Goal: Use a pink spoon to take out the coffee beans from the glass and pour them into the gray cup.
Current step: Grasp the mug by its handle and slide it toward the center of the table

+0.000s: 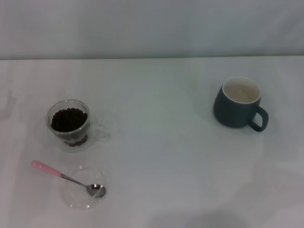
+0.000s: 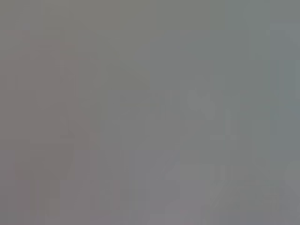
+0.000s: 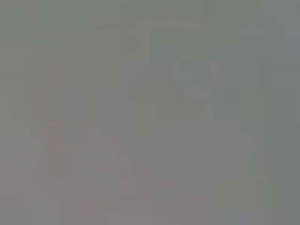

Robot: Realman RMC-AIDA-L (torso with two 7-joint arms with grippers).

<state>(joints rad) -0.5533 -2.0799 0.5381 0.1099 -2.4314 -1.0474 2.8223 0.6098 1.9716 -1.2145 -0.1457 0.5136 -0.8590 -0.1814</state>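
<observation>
In the head view the glass (image 1: 69, 124) stands at the left of the white table, filled with dark coffee beans (image 1: 69, 119). The pink spoon (image 1: 66, 178) lies in front of it, its metal bowl resting in a flat clear glass dish (image 1: 84, 188) and its pink handle pointing left past the rim. The gray cup (image 1: 240, 104) stands upright at the right, cream inside showing nothing in it, handle toward the front right. Neither gripper shows in the head view. Both wrist views show only a flat grey blur.
The white table (image 1: 161, 152) runs back to a pale wall. A wide bare stretch lies between the glass and the gray cup.
</observation>
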